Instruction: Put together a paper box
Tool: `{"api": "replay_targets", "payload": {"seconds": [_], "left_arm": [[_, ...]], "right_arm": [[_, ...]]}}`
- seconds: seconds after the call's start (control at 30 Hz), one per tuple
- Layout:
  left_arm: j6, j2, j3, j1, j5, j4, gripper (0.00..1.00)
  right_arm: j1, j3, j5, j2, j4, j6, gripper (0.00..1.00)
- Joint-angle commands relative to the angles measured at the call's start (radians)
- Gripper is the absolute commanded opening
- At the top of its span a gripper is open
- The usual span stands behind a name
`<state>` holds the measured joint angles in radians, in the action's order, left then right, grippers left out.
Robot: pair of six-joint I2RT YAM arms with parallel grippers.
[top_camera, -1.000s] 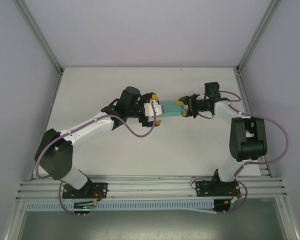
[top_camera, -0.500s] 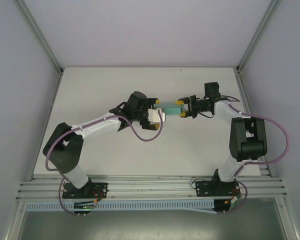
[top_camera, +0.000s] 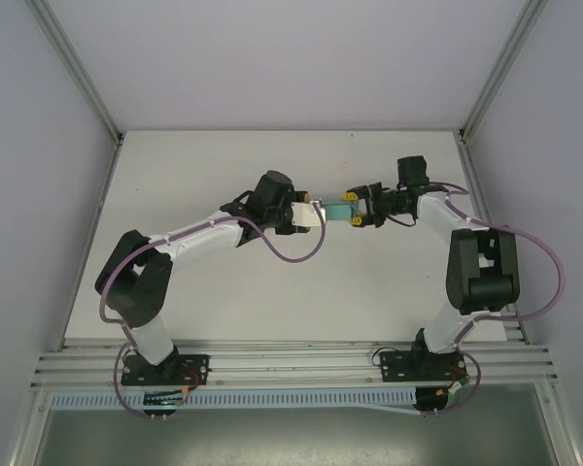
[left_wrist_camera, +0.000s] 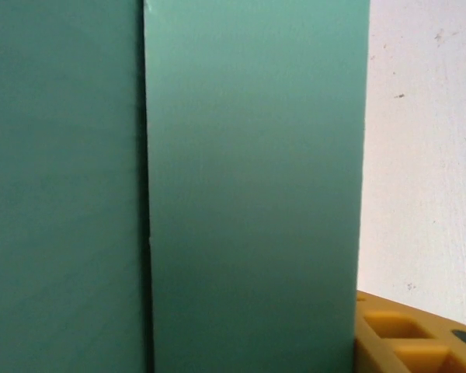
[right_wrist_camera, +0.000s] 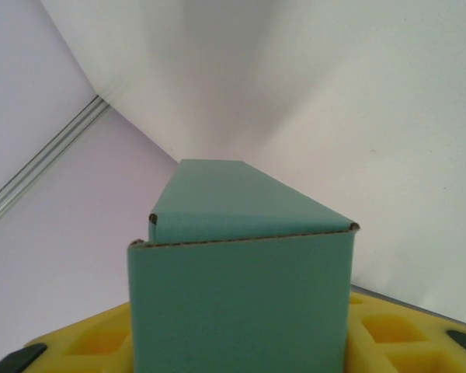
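Paper box point(top_camera: 336, 213) over mid table point(top_camera: 272, 282), left tool point(top_camera: 321, 215) at its left end, right tool point(top_camera: 354, 216) at its right.

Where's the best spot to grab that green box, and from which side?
Probably near one end, coming in along its length: the box is long, narrow and lies sideways, so its two flat, parallel long walls suit a pinch.
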<state>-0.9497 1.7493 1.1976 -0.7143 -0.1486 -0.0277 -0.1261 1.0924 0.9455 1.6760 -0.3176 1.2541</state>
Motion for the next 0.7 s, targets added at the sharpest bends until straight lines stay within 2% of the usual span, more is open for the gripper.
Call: {"api": "replay_targets", "payload": {"seconds": [0.0,0.07,0.2,0.23,0.27,0.3,0.33,0.37,0.4,0.43,0.47,0.57,0.6,0.63,0.67], "left_arm": [[0.001,-0.021,0.013,-0.003,-0.004,-0.006,0.49],[-0.015,-0.019,0.02,-0.002,-0.001,-0.043,0.47],[-0.014,-0.004,0.078,0.001,-0.024,-0.211,0.44],[-0.016,0.0,0.099,0.003,-0.048,-0.278,0.42],[-0.013,0.002,0.114,0.007,-0.068,-0.327,0.42],[-0.022,0.007,0.134,0.011,-0.098,-0.39,0.4],[-0.013,0.013,0.152,0.013,-0.114,-0.432,0.4],[-0.01,0.021,0.171,0.016,-0.125,-0.475,0.41],[-0.022,0.034,0.194,0.018,-0.139,-0.537,0.42],[-0.024,0.054,0.22,0.022,-0.138,-0.596,0.44],[-0.031,0.077,0.244,0.026,-0.14,-0.654,0.44],[0.009,0.173,0.33,0.041,-0.131,-0.778,0.45],[0.036,0.203,0.358,0.042,-0.127,-0.799,0.46],[0.045,0.224,0.377,0.044,-0.13,-0.81,0.47],[0.047,0.228,0.375,0.048,-0.143,-0.797,0.48]], "right_arm": [[-0.027,-0.01,0.088,-0.056,-0.03,-0.034,0.51],[-0.026,-0.021,0.047,-0.076,-0.026,-0.03,0.6],[0.01,-0.025,-0.102,-0.164,-0.068,-0.119,0.63],[0.027,-0.027,-0.189,-0.207,-0.077,-0.176,0.64],[0.045,-0.014,-0.288,-0.239,-0.124,-0.243,0.69],[0.06,0.014,-0.402,-0.266,-0.189,-0.329,0.79],[0.059,0.05,-0.563,-0.297,-0.252,-0.451,0.93],[0.047,0.068,-0.719,-0.326,-0.286,-0.552,0.99],[0.036,0.059,-0.838,-0.36,-0.27,-0.645,0.99],[0.029,0.017,-0.903,-0.405,-0.207,-0.742,0.99],[0.031,-0.04,-0.92,-0.451,-0.122,-0.81,0.99],[0.045,-0.267,-0.863,-0.591,0.203,-0.924,0.99],[0.048,-0.329,-0.816,-0.623,0.297,-0.943,0.99],[0.053,-0.364,-0.718,-0.644,0.362,-0.988,0.99],[0.052,-0.359,-0.657,-0.651,0.352,-0.996,0.99]]}}
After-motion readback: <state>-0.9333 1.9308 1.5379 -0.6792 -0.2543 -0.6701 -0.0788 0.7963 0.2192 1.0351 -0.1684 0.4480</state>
